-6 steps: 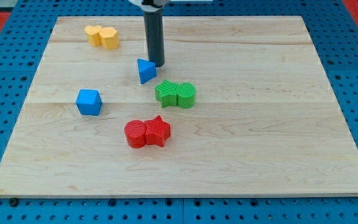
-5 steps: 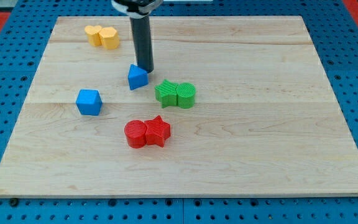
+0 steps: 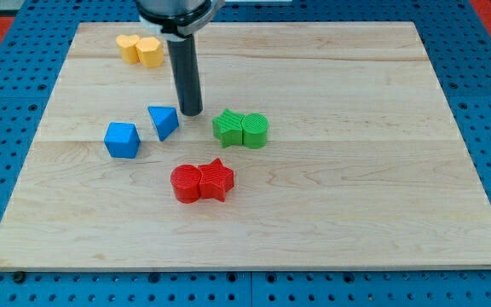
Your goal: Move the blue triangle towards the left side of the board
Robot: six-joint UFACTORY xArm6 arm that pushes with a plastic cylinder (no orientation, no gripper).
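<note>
The blue triangle [image 3: 164, 121] lies on the wooden board [image 3: 356, 170], left of centre. My tip [image 3: 192, 112] stands just to the triangle's right and a little above it in the view, close to or touching its edge. The dark rod rises from there to the view's top. A blue cube [image 3: 122, 140] sits a short way to the triangle's left.
Two yellow blocks [image 3: 140, 49] sit together at the board's top left. A green star-like block and a green cylinder [image 3: 241, 130] sit together right of my tip. A red cylinder and red star [image 3: 202, 182] sit together below the triangle.
My tip moved left and down the view, pushing the blue triangle left and down towards the blue cube. The triangle also turned. The other blocks stayed put.
</note>
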